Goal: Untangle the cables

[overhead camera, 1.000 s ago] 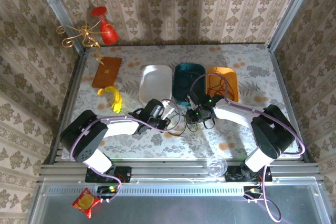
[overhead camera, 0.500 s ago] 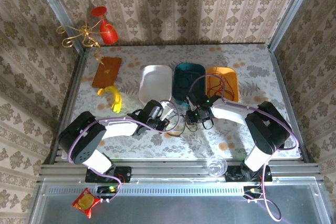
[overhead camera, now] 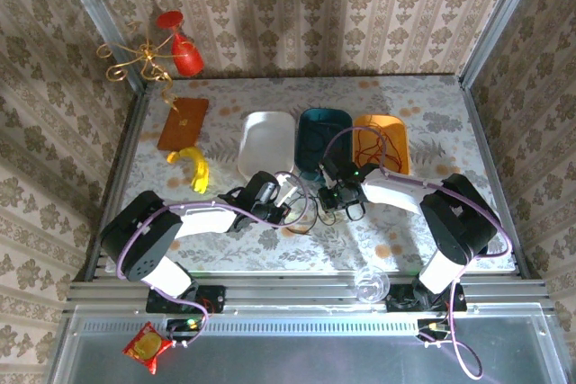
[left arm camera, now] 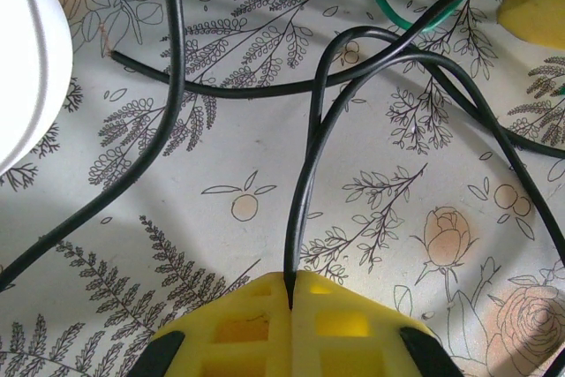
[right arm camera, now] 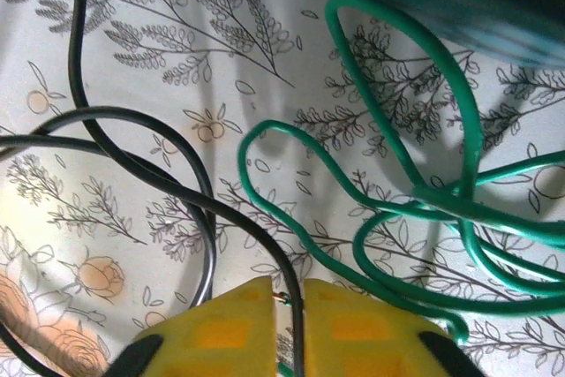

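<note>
Cables (overhead camera: 308, 207) tangled at frame centre; my left jaws and right jaws each pinch black cable (left arm camera: 305, 174). Should pull apart slowly, low, watching green cable (right arm camera: 441, 199) loops.

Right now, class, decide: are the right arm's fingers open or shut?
Shut. In the right wrist view the yellow fingers press together, pinching a black cable between them.

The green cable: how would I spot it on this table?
On the table, look just on the near side of the teal tray, near the middle. There, by the right gripper, the green cable lies in loose loops. Its green colour sets it apart from the black cable beside it.
</note>
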Robot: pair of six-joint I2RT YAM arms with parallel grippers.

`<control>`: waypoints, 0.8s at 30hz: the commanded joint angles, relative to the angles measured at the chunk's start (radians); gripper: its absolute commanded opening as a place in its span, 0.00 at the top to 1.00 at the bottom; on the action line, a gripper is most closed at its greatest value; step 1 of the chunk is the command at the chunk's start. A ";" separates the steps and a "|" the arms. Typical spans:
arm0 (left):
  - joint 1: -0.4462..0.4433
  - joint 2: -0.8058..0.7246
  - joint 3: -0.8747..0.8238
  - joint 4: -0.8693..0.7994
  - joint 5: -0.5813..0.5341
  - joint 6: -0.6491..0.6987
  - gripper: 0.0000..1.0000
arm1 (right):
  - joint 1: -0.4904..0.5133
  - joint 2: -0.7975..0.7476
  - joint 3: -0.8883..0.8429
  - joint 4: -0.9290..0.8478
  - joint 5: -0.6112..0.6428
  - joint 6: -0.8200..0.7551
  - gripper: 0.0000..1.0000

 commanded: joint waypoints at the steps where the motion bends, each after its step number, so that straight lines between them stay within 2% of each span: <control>1: 0.005 0.013 0.025 -0.020 0.018 -0.006 1.00 | 0.002 -0.015 0.011 0.013 -0.038 0.000 0.93; 4: 0.005 0.017 0.028 -0.021 0.015 -0.001 1.00 | 0.002 -0.052 0.008 0.019 -0.048 0.000 1.00; 13: 0.007 0.032 0.019 -0.004 0.010 -0.014 1.00 | -0.006 -0.241 0.011 0.006 0.032 0.006 1.00; 18: 0.008 0.035 0.013 0.006 0.015 -0.025 0.93 | -0.033 -0.353 0.017 0.016 0.094 0.032 1.00; 24: 0.009 0.037 0.011 0.006 0.015 -0.030 0.92 | -0.061 -0.487 0.025 0.036 0.204 0.055 1.00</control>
